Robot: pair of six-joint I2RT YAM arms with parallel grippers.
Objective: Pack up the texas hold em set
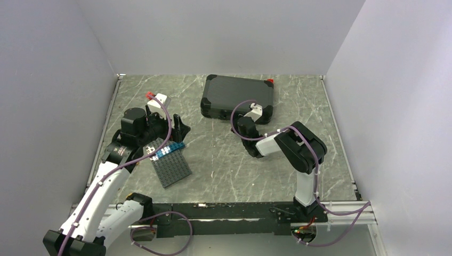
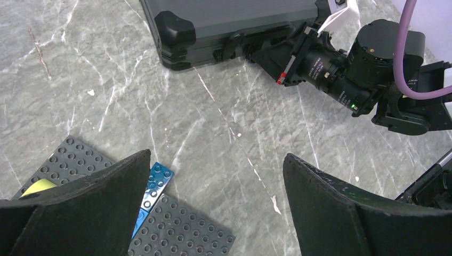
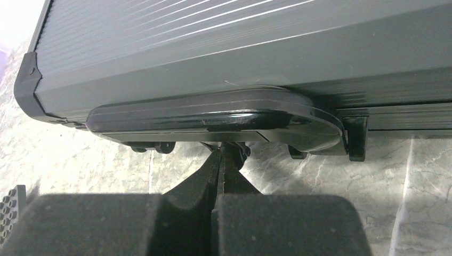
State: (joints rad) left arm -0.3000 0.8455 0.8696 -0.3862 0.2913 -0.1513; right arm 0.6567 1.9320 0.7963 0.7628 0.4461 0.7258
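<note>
The black hard case [image 1: 237,96] lies closed at the back middle of the table, also seen in the left wrist view [image 2: 234,21] and filling the right wrist view [image 3: 213,53]. Its handle [image 3: 213,114] runs along the near side. My right gripper [image 3: 223,152] is shut, fingers pressed together with nothing between them, tips just under the handle's middle; from above it [image 1: 250,116] sits at the case's front edge. My left gripper [image 2: 216,157] hangs open and empty over bare table, left of the case [image 1: 178,128]. A small red piece [image 1: 270,81] shows behind the case's back right corner.
A dark grey studded plate [image 1: 169,164] with blue bricks [image 1: 169,150] lies at the front left, under my left arm; the bricks [image 2: 154,184] and a yellow piece [image 2: 38,186] sit beside my left finger. White walls enclose the table on three sides.
</note>
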